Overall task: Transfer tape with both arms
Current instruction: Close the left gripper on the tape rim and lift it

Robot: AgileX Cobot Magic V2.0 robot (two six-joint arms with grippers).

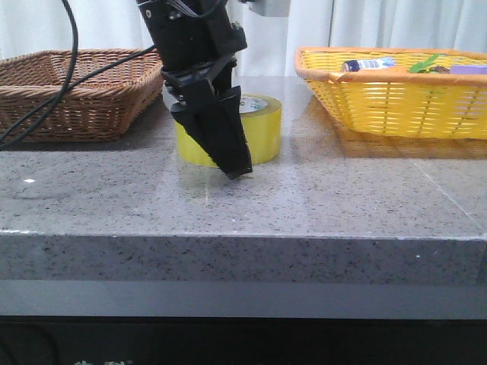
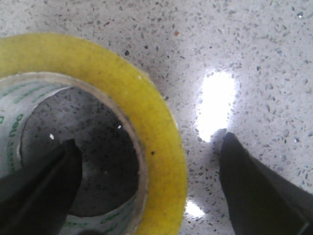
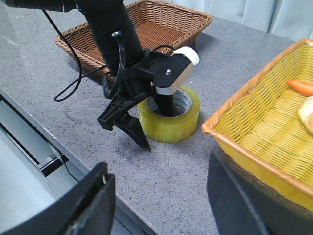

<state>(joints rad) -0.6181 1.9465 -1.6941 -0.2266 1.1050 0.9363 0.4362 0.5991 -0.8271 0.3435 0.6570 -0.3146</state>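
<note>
The tape (image 1: 262,131) is a wide yellow-green roll lying flat on the grey stone table (image 1: 342,198), between the two baskets. My left gripper (image 2: 149,188) is open and straddles the roll's near wall. One finger (image 2: 44,188) sits inside the printed core and the other finger (image 2: 257,193) stands outside, with bare table showing between it and the tape (image 2: 156,132). In the front view the outer finger (image 1: 227,144) covers part of the roll. My right gripper (image 3: 161,196) hangs open and empty above the table's front edge, short of the tape (image 3: 178,122).
A brown wicker basket (image 1: 76,95) stands at the back left. A yellow basket (image 1: 396,103) at the back right holds a small bottle (image 1: 367,65) and a carrot (image 3: 299,87). Black cables (image 1: 72,46) trail over the brown basket. The table's front edge (image 1: 243,237) is near.
</note>
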